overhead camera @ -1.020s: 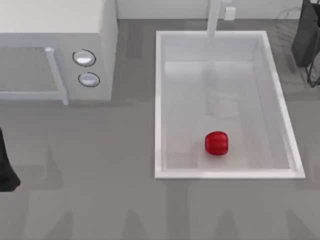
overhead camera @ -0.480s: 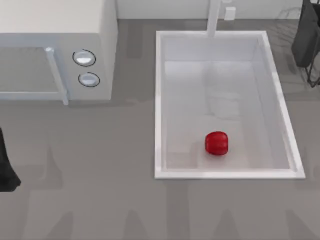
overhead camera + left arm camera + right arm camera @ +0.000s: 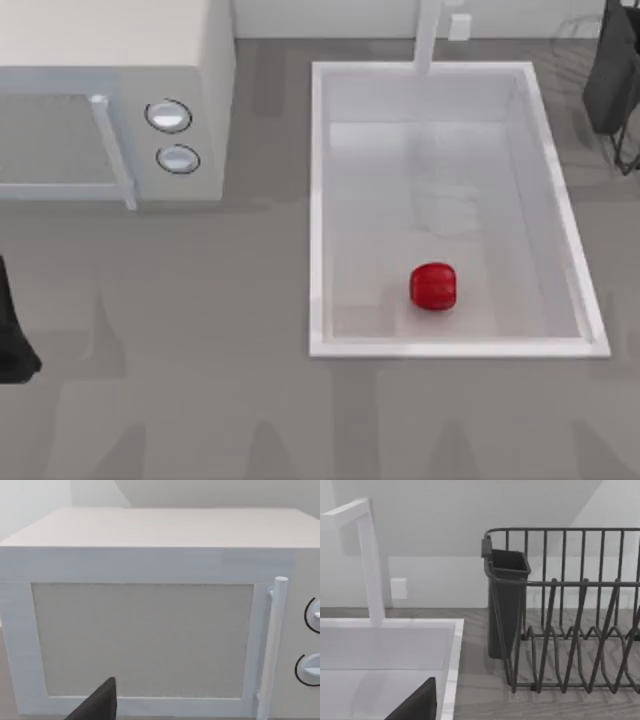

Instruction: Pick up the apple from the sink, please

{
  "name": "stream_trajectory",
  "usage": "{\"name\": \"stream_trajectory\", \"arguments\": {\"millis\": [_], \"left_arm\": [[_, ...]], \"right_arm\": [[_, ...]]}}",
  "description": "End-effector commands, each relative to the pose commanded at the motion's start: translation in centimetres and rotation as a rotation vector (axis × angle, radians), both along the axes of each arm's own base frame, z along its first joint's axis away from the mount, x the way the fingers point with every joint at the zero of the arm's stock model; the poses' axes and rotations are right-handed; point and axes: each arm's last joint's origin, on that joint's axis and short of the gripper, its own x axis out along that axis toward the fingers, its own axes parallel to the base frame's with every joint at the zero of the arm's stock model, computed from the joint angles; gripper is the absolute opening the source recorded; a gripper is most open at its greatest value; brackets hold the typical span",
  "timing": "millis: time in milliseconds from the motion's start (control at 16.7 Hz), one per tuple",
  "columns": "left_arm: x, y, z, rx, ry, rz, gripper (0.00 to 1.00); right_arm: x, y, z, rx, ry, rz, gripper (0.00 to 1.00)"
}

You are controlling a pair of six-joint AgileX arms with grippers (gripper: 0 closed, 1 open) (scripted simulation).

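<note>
Glossy red rounded apple (image 3: pixel 434 286) seen on smooth white sink (image 3: pixel 316 210) floor, well apart from both parked arms, jaws' opening cannot be told.

A rendered kitchen counter.

A grey worktop carries a white microwave (image 3: pixel 120 120) with two round knobs at far left, a deep white sink (image 3: pixel 316 200) with a faucet post (image 3: pixel 428 35) at right, and a dark wire dish rack (image 3: pixel 570 620) holding a cutlery cup just beyond the sink's right rim.
</note>
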Motion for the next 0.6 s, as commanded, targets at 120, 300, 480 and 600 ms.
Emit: {"name": "stream_trajectory", "arguments": {"millis": [120,300,480,600], "left_arm": [[0.0,0.0,0.0,0.0,0.0,0.0,1.0],[0.0,0.0,0.0,0.0,0.0,0.0,1.0],[0.0,0.0,0.0,0.0,0.0,0.0,1.0],[0.0,0.0,0.0,0.0,0.0,0.0,1.0]], "right_arm": [[0.0,0.0,0.0,0.0,0.0,0.0,1.0],[0.1,0.2,0.8,0.009,0.042,0.014,1.0],[0.7,0.5,2.8,0.032,0.145,0.046,1.0],[1.5,1.0,4.6,0.051,0.242,0.073,1.0]]}}
